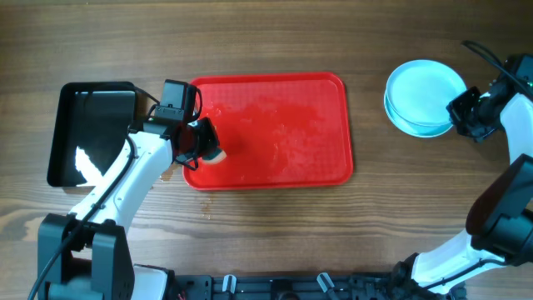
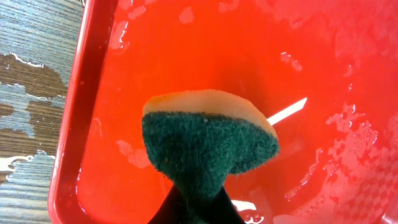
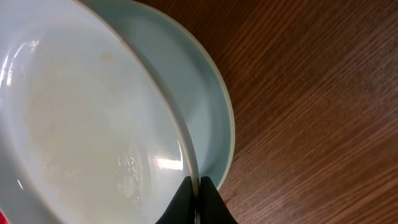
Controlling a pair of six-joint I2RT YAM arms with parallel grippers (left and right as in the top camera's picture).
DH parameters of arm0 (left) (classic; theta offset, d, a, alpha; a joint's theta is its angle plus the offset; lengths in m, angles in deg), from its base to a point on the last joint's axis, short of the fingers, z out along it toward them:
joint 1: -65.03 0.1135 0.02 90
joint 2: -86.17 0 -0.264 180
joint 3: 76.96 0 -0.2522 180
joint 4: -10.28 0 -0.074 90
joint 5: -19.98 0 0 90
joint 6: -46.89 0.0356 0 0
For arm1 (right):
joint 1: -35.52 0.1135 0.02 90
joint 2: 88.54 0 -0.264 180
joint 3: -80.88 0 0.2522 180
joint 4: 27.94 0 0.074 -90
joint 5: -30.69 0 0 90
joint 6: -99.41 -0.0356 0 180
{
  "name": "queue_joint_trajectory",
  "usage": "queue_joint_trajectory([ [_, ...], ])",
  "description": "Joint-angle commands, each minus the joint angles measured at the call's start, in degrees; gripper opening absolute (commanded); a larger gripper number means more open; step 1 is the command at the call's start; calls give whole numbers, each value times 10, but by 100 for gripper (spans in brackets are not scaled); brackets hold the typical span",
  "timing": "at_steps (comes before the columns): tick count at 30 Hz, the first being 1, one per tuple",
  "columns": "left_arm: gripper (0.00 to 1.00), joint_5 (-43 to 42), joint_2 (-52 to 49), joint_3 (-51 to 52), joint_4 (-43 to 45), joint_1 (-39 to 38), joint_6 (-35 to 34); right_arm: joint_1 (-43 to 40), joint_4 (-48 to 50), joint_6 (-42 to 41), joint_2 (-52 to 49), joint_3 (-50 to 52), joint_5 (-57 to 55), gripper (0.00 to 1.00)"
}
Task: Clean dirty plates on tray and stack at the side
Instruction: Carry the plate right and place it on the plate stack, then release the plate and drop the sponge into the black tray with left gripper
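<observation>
Overhead, the red tray lies in the middle of the table, wet and with no plate on it. The plates sit as a stack on the bare wood, off the tray's right end and well apart from it. There are two in the stack.

The right gripper is at the stack's right edge. In the right wrist view its jaws are pinched flat on the thin rim of the top plate. That plate is tilted and overlaps the lower plate beneath it, not yet seated flush. The top plate's face looks pale and wet, with no clear smear.

These plates are probably stiff, fairly light, breakable and slippery with water. A rim pinch is the only hold a shallow plate offers, and it gives little margin against twisting. Lowering it level until the rims meet before letting go seems the safer course, since a glazed plate can slide on the one below.

The left gripper is over the tray's lower-left part, far from the plates. It is closed on a sponge, green scouring face toward the camera and yellow foam behind. A black tray stands left of it.
</observation>
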Motion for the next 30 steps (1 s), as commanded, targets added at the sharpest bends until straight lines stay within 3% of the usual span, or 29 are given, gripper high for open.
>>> queue_joint_trajectory([
  [1,4,2,-4,4,0,4,-6,0,16,9,-9,-1,-8,8],
  [3,4,2,-4,4,0,4,-6,-1,20,9,-9,-1,-9,40],
  [9,4,2,-4,4,0,4,-6,-2,20,8,-9,-1,-12,40],
  [14,4,2,-4,4,0,4,-6,-2,12,22,-1,-6,2,46],
  [17,4,2,-4,4,9,4,-5,-2,13,39,29,-6,75,49],
  [23,4,4,20,-3,44,4,84,1,13,40,92,-6,268,56],
  [30,4,139,70,-30,53,21,76,47,-35,75,105,2,295,62],
])
